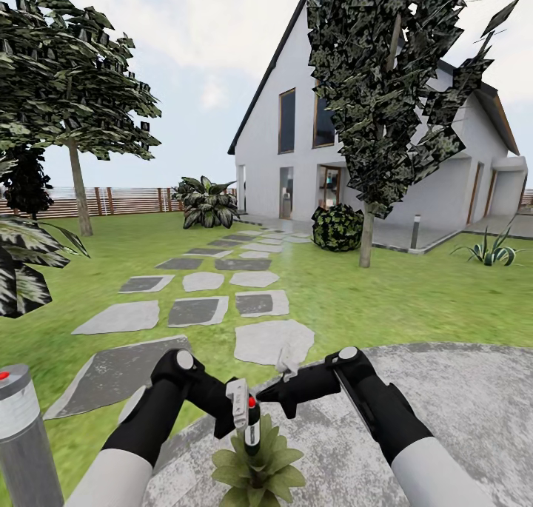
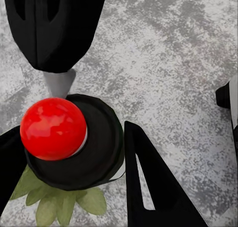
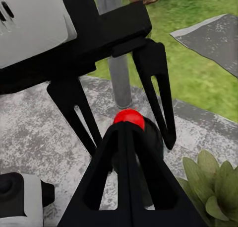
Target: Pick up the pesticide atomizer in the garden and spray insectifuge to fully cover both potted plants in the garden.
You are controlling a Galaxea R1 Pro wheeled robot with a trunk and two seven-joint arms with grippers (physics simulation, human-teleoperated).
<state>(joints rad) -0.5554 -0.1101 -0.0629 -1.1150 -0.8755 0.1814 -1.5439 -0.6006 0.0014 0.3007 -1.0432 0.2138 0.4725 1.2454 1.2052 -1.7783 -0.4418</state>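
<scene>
The pesticide atomizer [image 1: 252, 421], a slim dark bottle with a red top [image 2: 53, 128], stands upright in my left gripper [image 1: 240, 412], which is shut on it. Its black fingers [image 2: 153, 187] sit on either side of the bottle. My right gripper [image 1: 281, 388] is shut, its joined tips [image 3: 126, 132] resting against the red top [image 3: 129, 116]. Directly under the bottle a potted plant [image 1: 259, 471] spreads its green leaves [image 3: 214, 185] on the grey stone patio [image 1: 451, 403] of the garden.
A grey red-topped lamp post [image 1: 21, 437] stands close at the left. Stepping stones [image 1: 198, 309] lead across the lawn to a white house [image 1: 451, 174]. Ahead to the right are a dark tree [image 1: 368, 226] and a spiky agave [image 1: 491, 252]; a wooden fence [image 1: 126, 200] runs at the back left.
</scene>
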